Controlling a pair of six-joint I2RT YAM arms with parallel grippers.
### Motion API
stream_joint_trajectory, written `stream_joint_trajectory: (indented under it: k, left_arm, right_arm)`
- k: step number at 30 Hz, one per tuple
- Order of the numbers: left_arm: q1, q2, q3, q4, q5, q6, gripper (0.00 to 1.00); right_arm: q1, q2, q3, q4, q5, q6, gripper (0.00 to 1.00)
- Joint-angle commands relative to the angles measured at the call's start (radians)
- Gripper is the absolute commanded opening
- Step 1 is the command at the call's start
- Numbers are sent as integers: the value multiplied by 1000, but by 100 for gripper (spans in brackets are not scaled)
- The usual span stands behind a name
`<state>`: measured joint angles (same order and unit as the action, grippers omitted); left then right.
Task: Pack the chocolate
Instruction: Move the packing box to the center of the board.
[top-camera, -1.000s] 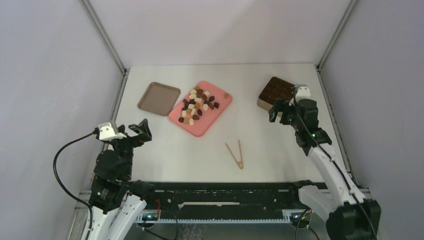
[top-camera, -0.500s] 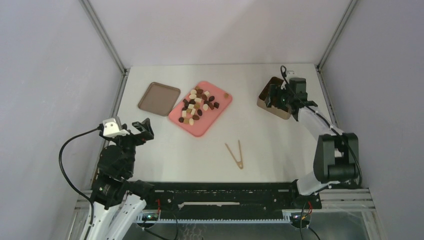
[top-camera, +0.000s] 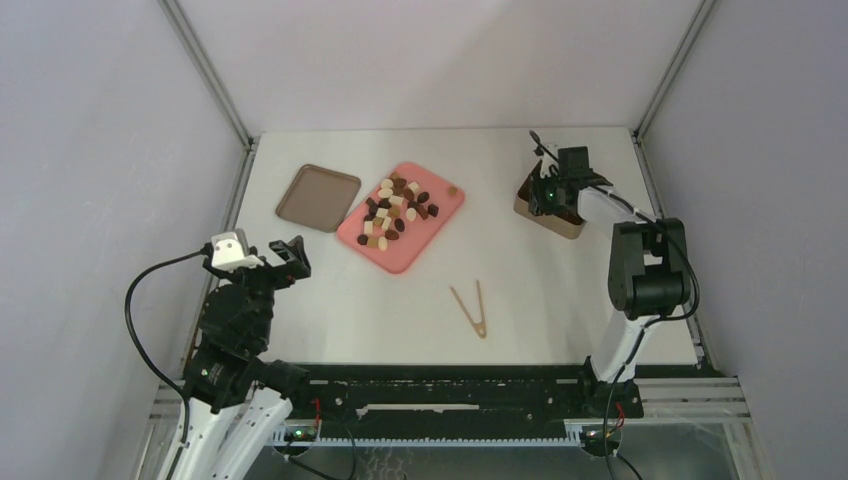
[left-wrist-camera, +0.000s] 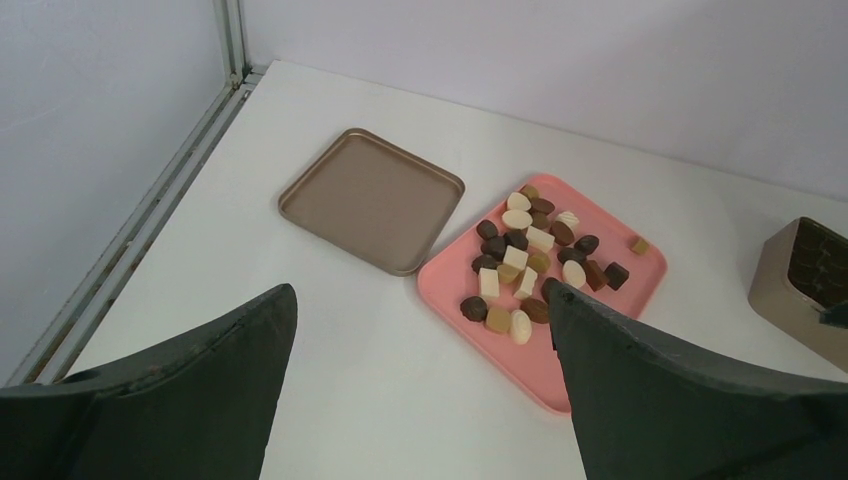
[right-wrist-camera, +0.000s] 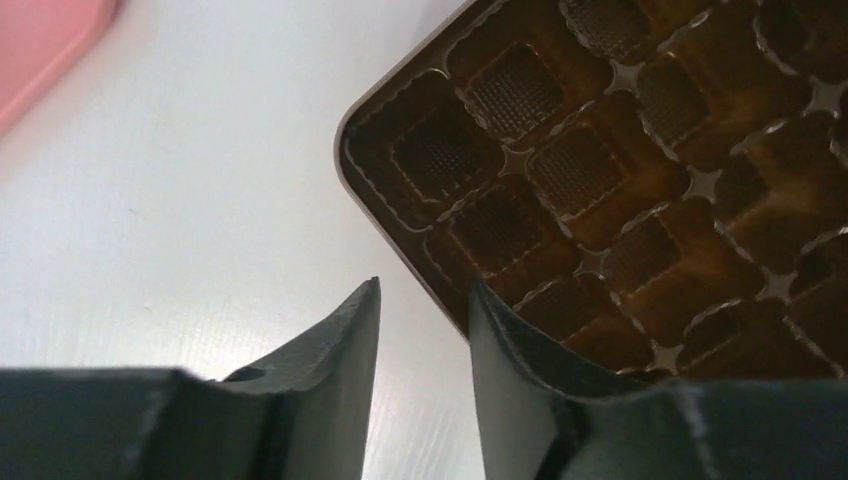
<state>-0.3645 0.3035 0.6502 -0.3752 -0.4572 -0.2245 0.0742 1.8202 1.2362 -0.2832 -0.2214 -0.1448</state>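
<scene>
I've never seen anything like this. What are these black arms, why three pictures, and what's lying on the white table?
These are two robot arms bolted at the near edge of the table. One picture looks down from above; the other two come from a camera on each wrist, so the dark prongs at the bottom are that arm's own tool. On it lie a pink tray heaped with chocolates, a shallow brown tray, wooden tongs and a tan tin with a gridded insert. The left tool is wide open and holds nothing. The right tool has its prongs either side of the tin's wall; whether it already grips is unclear.
</scene>
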Motion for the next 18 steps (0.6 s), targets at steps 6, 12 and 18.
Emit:
stream_joint_trajectory:
  k: [6,12,18]
  left_arm:
    - [-4,9,-17,46,30,25,100]
    - [-5,0,-19,47,38,25,100]
    - [-5,-9,-20,48,45,25,100]
  right_arm:
    - [99,13,61,-85,11,-173,20]
    - [182,-15,61,-141,-16,-223,0]
    - [287,-53,36,-165,-40,-232,0]
